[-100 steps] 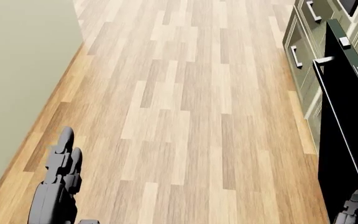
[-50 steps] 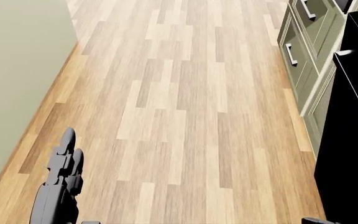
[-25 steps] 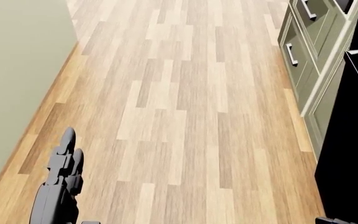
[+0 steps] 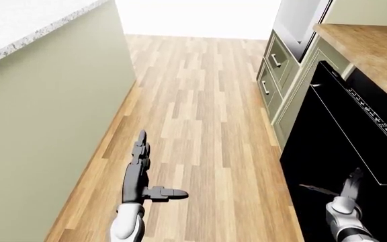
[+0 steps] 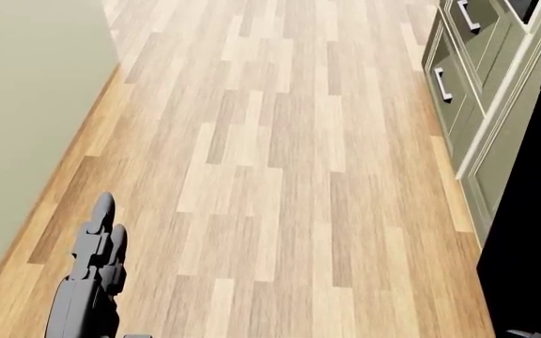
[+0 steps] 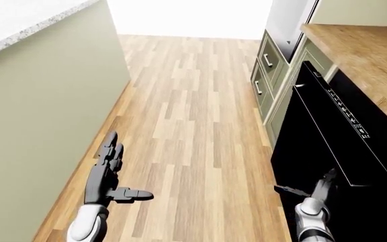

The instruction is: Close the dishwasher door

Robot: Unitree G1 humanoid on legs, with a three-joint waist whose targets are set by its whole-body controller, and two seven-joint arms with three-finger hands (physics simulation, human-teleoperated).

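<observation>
The black dishwasher door [image 4: 338, 151] stands steeply tilted at the right of the left-eye view, a little ajar from the cabinet front, with its control strip [image 4: 373, 115] along the top edge. My right hand [image 4: 345, 186] is open, fingers spread against the door's outer face near its lower part. My left hand [image 4: 141, 156] is open, with its fingers stretched straight out over the floor, touching nothing. The head view shows the door [image 5: 534, 232] only as a black shape at the right edge, and my left hand [image 5: 97, 246] at the bottom left.
A green island wall [image 4: 45, 126] with a speckled stone top [image 4: 19, 25] runs along the left. Green drawers with metal handles [image 4: 273, 65] and a wooden countertop [image 4: 375, 50] line the right. Wood plank floor [image 4: 200, 126] lies between them.
In the head view the black door has swung right toward the cabinets, showing less of itself each frame. My right hand has slid out at the bottom right. The left hand has stayed put.
</observation>
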